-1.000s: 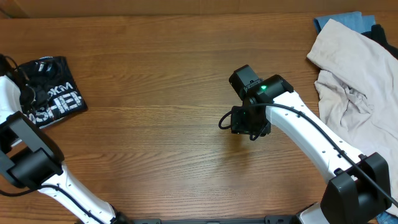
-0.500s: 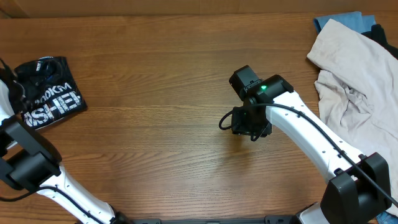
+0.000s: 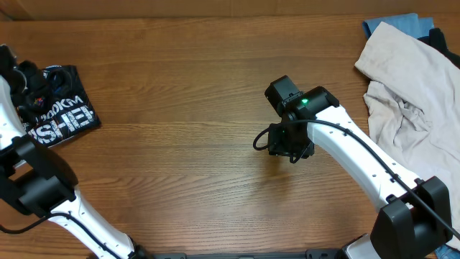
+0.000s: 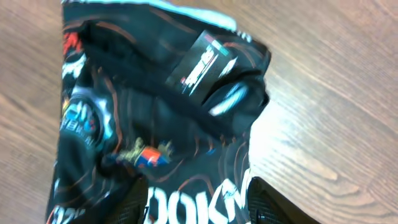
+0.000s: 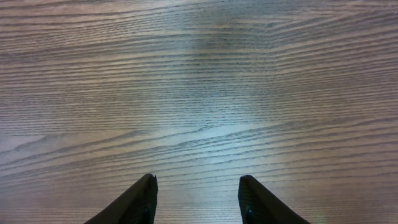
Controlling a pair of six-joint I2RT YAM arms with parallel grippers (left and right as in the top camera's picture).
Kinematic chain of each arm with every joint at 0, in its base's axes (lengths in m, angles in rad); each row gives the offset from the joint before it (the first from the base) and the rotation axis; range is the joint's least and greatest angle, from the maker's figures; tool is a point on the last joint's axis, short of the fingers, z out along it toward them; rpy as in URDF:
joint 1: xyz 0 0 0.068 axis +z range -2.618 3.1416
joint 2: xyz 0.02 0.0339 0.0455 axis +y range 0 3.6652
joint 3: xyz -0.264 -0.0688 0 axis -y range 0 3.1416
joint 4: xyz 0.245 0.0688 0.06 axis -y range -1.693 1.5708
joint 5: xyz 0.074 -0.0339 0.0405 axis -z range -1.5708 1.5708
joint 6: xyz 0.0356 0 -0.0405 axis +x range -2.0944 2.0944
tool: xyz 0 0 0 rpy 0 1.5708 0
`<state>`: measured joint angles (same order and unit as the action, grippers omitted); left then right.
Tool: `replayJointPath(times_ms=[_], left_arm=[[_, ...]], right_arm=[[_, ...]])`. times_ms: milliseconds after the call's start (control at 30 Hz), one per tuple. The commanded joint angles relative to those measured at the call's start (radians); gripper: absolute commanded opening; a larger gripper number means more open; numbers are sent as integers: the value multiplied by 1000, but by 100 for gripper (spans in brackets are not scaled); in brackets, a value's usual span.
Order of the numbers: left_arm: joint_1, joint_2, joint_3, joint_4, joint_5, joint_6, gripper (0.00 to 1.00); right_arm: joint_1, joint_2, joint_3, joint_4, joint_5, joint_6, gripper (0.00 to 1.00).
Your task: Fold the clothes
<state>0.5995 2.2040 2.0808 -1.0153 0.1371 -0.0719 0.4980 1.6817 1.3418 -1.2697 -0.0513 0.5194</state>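
A folded black T-shirt (image 3: 63, 115) with white lettering lies flat at the table's left edge. In the left wrist view the shirt (image 4: 155, 118) fills most of the frame, with a label near its collar. My left gripper (image 3: 27, 78) hovers over the shirt's far left part. Its fingers (image 4: 196, 205) are spread open with the lettering showing between them, holding nothing. My right gripper (image 3: 287, 142) hangs over bare wood at the table's middle, and its fingers (image 5: 196, 199) are open and empty.
A crumpled beige garment (image 3: 410, 79) lies in a pile at the right edge, on top of a blue cloth (image 3: 392, 23) and a dark cloth (image 3: 447, 39). Bare wooden tabletop (image 3: 180, 144) lies between the shirt and the right arm.
My left arm has moved off the shirt's near left side toward the table's far edge. The shirt stays folded in place. The right arm has not moved.
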Motion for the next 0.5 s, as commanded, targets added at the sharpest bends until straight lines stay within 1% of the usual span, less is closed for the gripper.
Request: replayJointPath(times_ms=[0, 267, 467], left_arm=[[13, 49, 7, 29, -22, 16, 54], [18, 163, 7, 109, -58, 15, 56], [33, 183, 7, 218, -76, 12, 56]], right_arm=[[-4, -27, 25, 0, 10, -4, 46], [-4, -27, 25, -17, 9, -3, 46], [-4, -27, 25, -30, 9, -3, 46]])
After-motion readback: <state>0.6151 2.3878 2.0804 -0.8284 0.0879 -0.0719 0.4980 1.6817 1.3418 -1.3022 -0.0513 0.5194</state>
